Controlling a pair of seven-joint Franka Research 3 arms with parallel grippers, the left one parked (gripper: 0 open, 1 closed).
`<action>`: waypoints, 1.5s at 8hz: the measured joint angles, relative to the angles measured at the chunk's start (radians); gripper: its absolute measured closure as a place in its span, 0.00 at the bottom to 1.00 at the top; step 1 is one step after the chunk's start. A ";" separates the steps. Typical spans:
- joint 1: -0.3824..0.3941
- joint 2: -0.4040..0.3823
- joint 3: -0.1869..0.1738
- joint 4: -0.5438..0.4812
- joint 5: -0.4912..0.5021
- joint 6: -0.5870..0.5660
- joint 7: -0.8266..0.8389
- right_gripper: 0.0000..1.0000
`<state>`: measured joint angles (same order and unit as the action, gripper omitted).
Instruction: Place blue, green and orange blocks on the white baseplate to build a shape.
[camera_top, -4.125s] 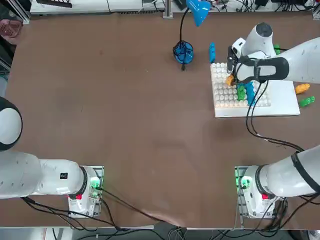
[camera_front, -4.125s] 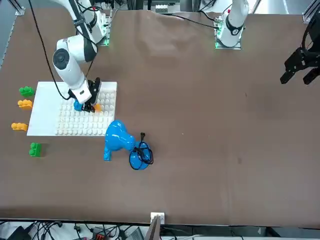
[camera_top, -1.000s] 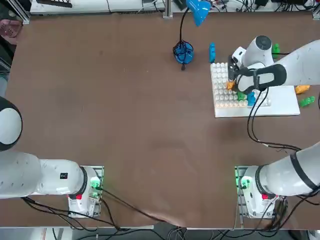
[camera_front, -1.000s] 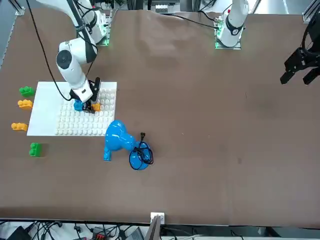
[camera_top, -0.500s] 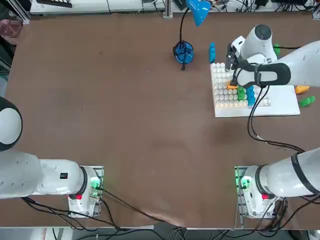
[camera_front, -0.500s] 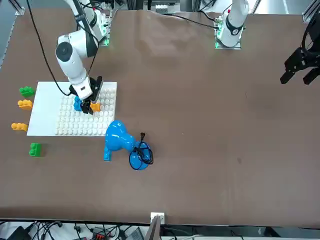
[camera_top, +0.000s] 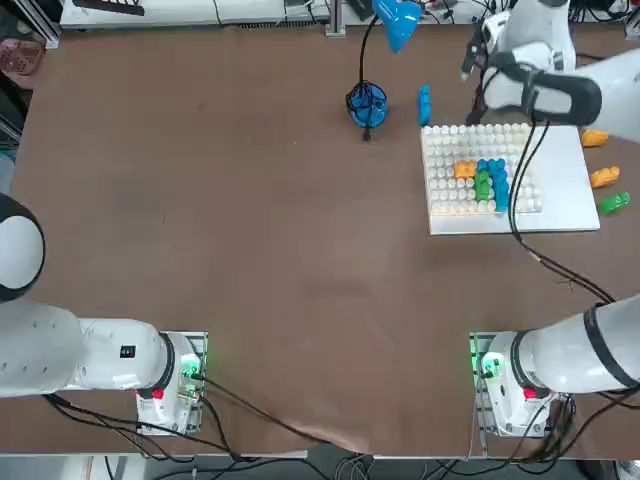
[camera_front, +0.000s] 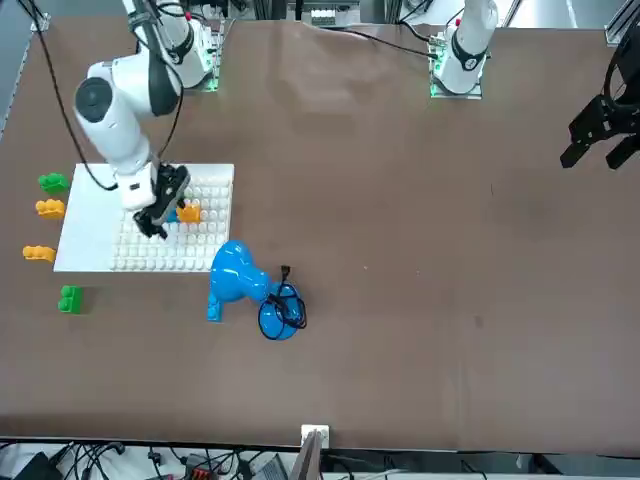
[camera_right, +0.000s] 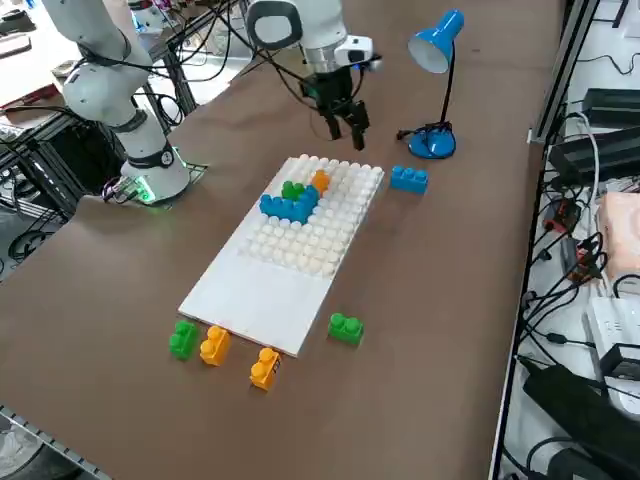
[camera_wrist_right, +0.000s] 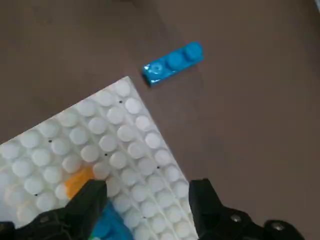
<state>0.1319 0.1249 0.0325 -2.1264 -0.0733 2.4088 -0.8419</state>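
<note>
The white baseplate (camera_top: 560, 195) lies at the table's right. An orange block (camera_top: 464, 170), a green block (camera_top: 483, 185) and blue blocks (camera_top: 498, 178) sit pressed together on its studs (camera_right: 300, 205). My right gripper (camera_right: 343, 125) hangs open and empty above the plate's far edge, apart from those blocks. In the right wrist view the fingers (camera_wrist_right: 87, 205) frame bare studs (camera_wrist_right: 115, 145), with the orange block (camera_wrist_right: 80, 181) beside one finger. A loose blue block (camera_wrist_right: 173, 62) lies on the table just off the plate (camera_top: 425, 103).
A blue desk lamp (camera_top: 368, 102) stands near the loose blue block. Two orange blocks (camera_right: 214, 346) (camera_right: 265, 367) and two green blocks (camera_right: 184, 338) (camera_right: 346, 327) lie on the table around the plate's smooth end.
My right gripper opened, let go of the blocks on the plate, rose and drew back toward the plate's far edge. The blocks stayed in place.
</note>
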 joint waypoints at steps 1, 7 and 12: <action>-0.006 0.080 -0.015 0.110 0.022 -0.036 0.016 0.00; 0.080 0.373 -0.060 0.456 0.069 -0.068 0.803 0.00; 0.169 0.546 -0.090 0.589 0.070 -0.068 1.215 0.00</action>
<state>0.3012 0.6705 -0.0577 -1.5376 -0.0034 2.3411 0.3730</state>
